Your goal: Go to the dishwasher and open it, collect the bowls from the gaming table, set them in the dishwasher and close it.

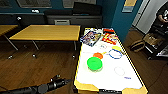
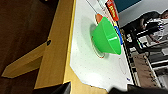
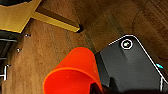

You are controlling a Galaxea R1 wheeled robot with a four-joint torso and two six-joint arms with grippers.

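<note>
Jaws on the right arm pinch the rim of an orange bowl, seen in the right wrist view held above the dark wooden floor, beside a dark part of the robot's base. Whether the left jaws are spread or pressed together I cannot tell; the left arm reaches in low toward the near corner of the gaming table.

On the white tabletop a bright green bowl sits mouth-up near the middle of the near half; in the left wrist view the same green bowl stands close ahead. Just beyond it lies a smaller orange piece, then a flat blue ring and a yellow item beside that. Colourful packets lie at the far end.

A plain yellow-topped table stands to the left, well apart. A person is at the far right.
</note>
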